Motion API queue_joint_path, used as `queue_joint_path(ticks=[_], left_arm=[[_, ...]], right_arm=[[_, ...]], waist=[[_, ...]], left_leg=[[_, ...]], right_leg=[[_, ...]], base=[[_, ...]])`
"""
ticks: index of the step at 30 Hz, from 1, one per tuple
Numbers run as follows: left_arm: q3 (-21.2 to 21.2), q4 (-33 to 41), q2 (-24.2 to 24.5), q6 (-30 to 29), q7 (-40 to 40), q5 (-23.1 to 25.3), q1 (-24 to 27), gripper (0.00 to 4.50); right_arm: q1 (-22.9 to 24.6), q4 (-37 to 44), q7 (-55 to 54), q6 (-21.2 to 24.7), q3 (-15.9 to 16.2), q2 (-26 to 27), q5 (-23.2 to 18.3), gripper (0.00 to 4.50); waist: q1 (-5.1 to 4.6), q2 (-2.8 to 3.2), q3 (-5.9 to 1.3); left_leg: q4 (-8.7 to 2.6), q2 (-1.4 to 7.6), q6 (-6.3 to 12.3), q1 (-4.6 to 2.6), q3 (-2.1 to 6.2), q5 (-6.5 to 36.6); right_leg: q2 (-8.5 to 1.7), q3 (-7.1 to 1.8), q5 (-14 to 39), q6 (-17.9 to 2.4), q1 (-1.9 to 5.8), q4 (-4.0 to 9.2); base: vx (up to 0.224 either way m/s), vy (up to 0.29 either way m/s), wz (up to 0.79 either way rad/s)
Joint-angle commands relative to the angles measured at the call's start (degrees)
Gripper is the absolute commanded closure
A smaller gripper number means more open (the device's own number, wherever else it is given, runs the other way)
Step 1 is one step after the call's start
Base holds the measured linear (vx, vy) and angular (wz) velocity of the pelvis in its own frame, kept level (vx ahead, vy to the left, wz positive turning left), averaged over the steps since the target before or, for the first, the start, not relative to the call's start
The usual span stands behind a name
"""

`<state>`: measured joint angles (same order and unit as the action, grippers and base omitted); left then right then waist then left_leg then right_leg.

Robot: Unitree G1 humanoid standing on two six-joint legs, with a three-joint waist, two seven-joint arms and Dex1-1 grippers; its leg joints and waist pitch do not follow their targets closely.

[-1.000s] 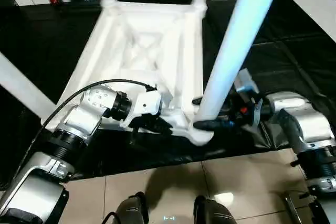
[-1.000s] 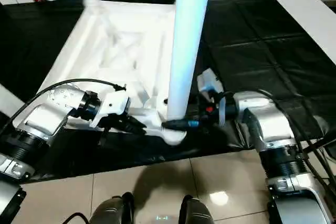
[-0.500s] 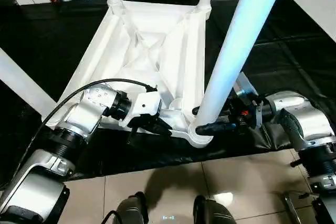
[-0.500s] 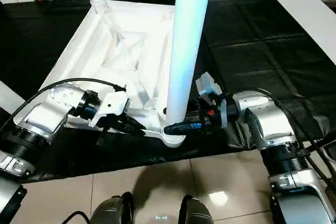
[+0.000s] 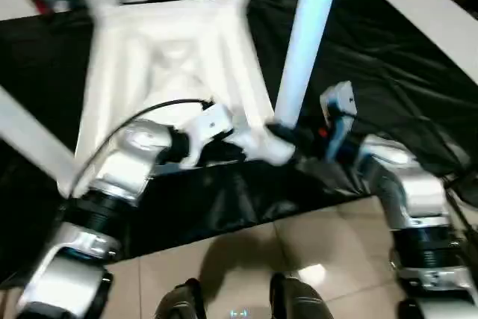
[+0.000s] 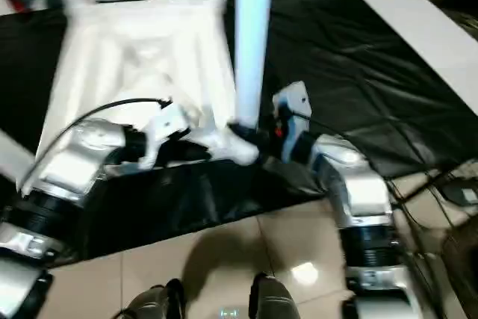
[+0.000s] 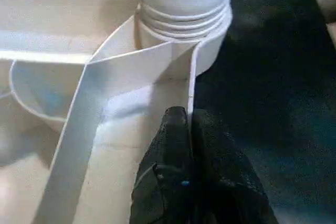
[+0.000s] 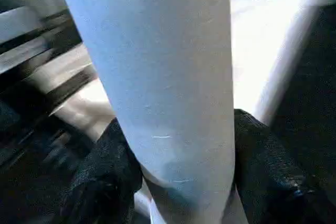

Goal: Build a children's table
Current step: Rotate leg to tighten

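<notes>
The whole view has swung since a second ago, and most of that is the robot's head turning. What does differ is the right end effector (image 5: 287, 136): its fingers sat loosely round the foot of the near leg (image 5: 302, 42) a moment back and have since drawn in, so in the right wrist view both black fingers (image 8: 107, 174) press against the white shaft from either side. I take that as the leg being gripped low down, just above the corner socket (image 7: 184, 11), probably to seat or twist it home.

The tabletop (image 5: 168, 57) lies upside down on the black-sheeted bench (image 5: 388, 57), ribbed underside up. Two legs already stand in the far corners, though their tops run out of view. A further white leg (image 5: 30, 143) shows at the left edge; I cannot tell whether it is fitted or lying loose.

The left end effector (image 7: 181, 145) is closed tight, its fingertips against the thin rim wall of the tabletop right beside that same near corner, apparently steadying it; whether it pinches the wall or merely presses on it is hard to say. The two end effectors thus sit close together, either side of the socket.
</notes>
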<state>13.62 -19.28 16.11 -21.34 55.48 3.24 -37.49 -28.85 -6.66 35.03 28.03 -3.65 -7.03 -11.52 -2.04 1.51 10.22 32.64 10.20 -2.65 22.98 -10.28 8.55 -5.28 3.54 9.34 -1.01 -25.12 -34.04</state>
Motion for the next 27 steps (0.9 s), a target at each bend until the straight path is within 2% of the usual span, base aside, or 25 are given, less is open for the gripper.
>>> queue_joint_path(ticks=[1, 2, 4, 5, 6, 7, 9, 13, 15, 17, 19, 21, 22, 23, 25, 27], left_arm=[[2.2, 1.3, -7.2, -1.8, -7.4, -0.1, -1.5, 4.5], [2.2, 1.3, -7.2, -1.8, -7.4, -0.1, -1.5, 4.5], [1.7, -0.3, -9.2, -2.4, -11.2, 0.9, -2.9, 4.5], [1.7, -0.9, -9.7, -2.3, -12.2, 1.2, -3.4, 4.5], [1.7, -1.1, -10.0, -2.3, -12.7, 1.5, -3.7, 4.5], [1.6, -1.4, -10.2, -2.3, -13.0, 1.6, -3.9, 4.5], [1.8, -1.0, -9.7, -2.2, -12.4, 1.8, -3.8, 4.5], [3.0, -0.1, -7.4, 0.0, -9.2, 2.2, -2.6, 4.5], [4.4, -0.3, -4.3, 5.2, -4.6, 2.0, -1.4, 4.5], [5.1, -0.5, -1.8, 8.1, -0.3, 1.5, -0.4, 4.5], [5.3, -0.3, -0.6, 10.0, 2.6, 0.6, 0.1, 4.5], [6.3, -0.2, 3.1, 13.4, 9.0, -0.3, 0.9, 4.5], [6.5, -0.4, 4.3, 14.3, 11.2, -0.8, 0.9, 4.5], [6.6, -0.4, 4.5, 14.5, 11.5, -0.9, 1.0, 4.5], [7.0, -1.0, 6.3, 16.6, 15.6, -2.2, 0.9, 4.5], [7.5, -1.0, 7.9, 17.9, 19.8, -3.6, 1.1, 4.5]], right_arm=[[-2.3, -1.5, -9.1, 3.6, 4.4, 8.2, -0.2, 2.38], [-2.3, -1.5, -9.1, 3.6, 4.4, 8.2, -0.2, 2.38], [-3.0, -2.2, -13.1, 3.3, 4.1, 10.2, 1.2, 2.38], [-3.0, -2.2, -13.7, 2.8, 4.3, 10.5, 1.7, 2.38], [-3.0, -2.2, -13.8, 2.5, 4.6, 10.5, 2.2, 2.38], [-2.7, -1.8, -13.8, 2.2, 4.4, 10.5, 2.0, 1.83], [-1.8, -0.7, -12.4, 2.1, 4.0, 9.7, 1.5, 1.71], [-0.1, 0.7, -8.4, 0.3, 3.2, 6.6, 0.4, 1.25], [1.5, 0.9, 0.2, -2.0, 3.4, 0.4, -1.0, 1.21], [2.0, 0.9, 5.8, -2.2, 2.5, -2.8, -3.2, 0.89], [2.2, 0.9, 8.3, -2.3, 2.0, -4.4, -4.2, 0.79], [2.9, 0.7, 19.0, -5.1, 3.3, -10.8, -4.9, 0.63], [2.9, 0.4, 23.0, -6.0, 3.5, -12.9, -5.6, 0.63], [2.9, 0.3, 23.5, -6.1, 3.5, -13.1, -5.7, 0.63], [2.5, -1.0, 29.6, -8.5, 4.1, -16.3, -6.7, 0.63], [2.3, -2.3, 34.9, -11.5, 5.2, -18.6, -6.8, 0.63]], waist=[[0.46, -0.69, -4.49], [0.23, -0.63, -4.4], [0.05, -0.59, -4.57], [0.15, -0.5, -4.71], [0.22, -0.55, -4.75], [0.31, -0.53, -4.89], [0.52, -0.37, -5.07], [0.85, -0.4, -4.98], [1.25, -0.41, -5.04], [1.41, -0.33, -5.03], [1.41, -0.41, -5.07], [1.66, -0.38, -5.0], [1.79, -0.62, -5.0], [1.94, -0.49, -4.99], [2.49, -0.77, -4.86], [2.9, -0.53, -4.99]], left_leg=[[-3.89, 1.89, 1.46, -0.81, 0.98, 13.7], [-3.8, 1.85, 1.83, -0.93, 0.82, 13.1], [-3.63, 1.69, 2.8, -0.85, 0.69, 12.3], [-3.49, 1.69, 3.25, -1.18, 0.52, 12.0], [-3.47, 1.68, 4.0, -0.91, 0.56, 10.9], [-3.43, 1.71, 4.37, -0.84, 0.55, 10.1], [-3.3, 1.73, 5.9, -0.74, 0.55, 7.8], [-3.3, 1.82, 6.69, -0.85, 0.51, 9.1], [-3.27, 1.92, 6.92, -0.94, 0.58, 9.8], [-3.2, 2.01, 7.66, -0.86, 0.56, 9.1], [-3.2, 2.11, 7.94, -0.88, 0.56, 8.5], [-3.21, 2.22, 7.72, -1.06, 0.59, 9.3], [-3.17, 2.23, 7.73, -1.19, 0.52, 9.5], [-3.16, 2.28, 7.9, -1.2, 0.51, 9.9], [-3.18, 2.51, 8.11, -1.47, 0.31, 9.8], [-3.12, 2.59, 8.25, -1.45, 0.33, 8.9]], right_leg=[[-2.76, -2.38, 20.7, -11.1, 3.34, 4.66], [-2.7, -2.52, 19.6, -11.3, 3.11, 4.77], [-2.53, -2.49, 18.0, -11.5, 3.29, 4.72], [-2.45, -2.52, 16.8, -11.6, 3.13, 4.83], [-2.43, -2.49, 14.7, -12.0, 3.48, 4.61], [-2.44, -2.5, 13.3, -12.2, 3.65, 4.45], [-2.35, -2.45, 8.6, -13.5, 3.91, 3.98], [-2.47, -2.4, 9.3, -14.1, 4.04, 4.17], [-2.5, -2.39, 9.8, -13.8, 4.23, 4.26], [-2.54, -2.54, 7.7, -14.4, 4.29, 3.95], [-2.55, -2.49, 6.6, -15.3, 4.25, 3.76], [-2.65, -2.46, 8.0, -15.7, 4.19, 3.82], [-2.58, -2.48, 8.2, -15.7, 4.21, 3.83], [-2.64, -2.53, 8.2, -15.8, 4.2, 3.7], [-2.74, -2.72, 8.4, -16.2, 3.81, 3.67], [-2.79, -2.63, 7.9, -16.5, 3.75, 3.42]], base=[[0.0, 0.0, 0.0], [0.0, 0.0, 0.0], [0.0, 0.0, 0.0], [0.0, 0.0, 0.0], [0.0, 0.0, 0.0], [0.0, 0.0, 0.0], [0.0, 0.0, 0.0], [0.0, 0.0, 0.0], [0.0, 0.0, 0.0], [0.0, 0.0, 0.0], [0.0, 0.0, 0.0], [0.0, 0.0, 0.0], [0.0, 0.0, 0.0], [0.0, 0.0, 0.0], [0.0, 0.0, 0.0], [0.0, 0.0, 0.0]])
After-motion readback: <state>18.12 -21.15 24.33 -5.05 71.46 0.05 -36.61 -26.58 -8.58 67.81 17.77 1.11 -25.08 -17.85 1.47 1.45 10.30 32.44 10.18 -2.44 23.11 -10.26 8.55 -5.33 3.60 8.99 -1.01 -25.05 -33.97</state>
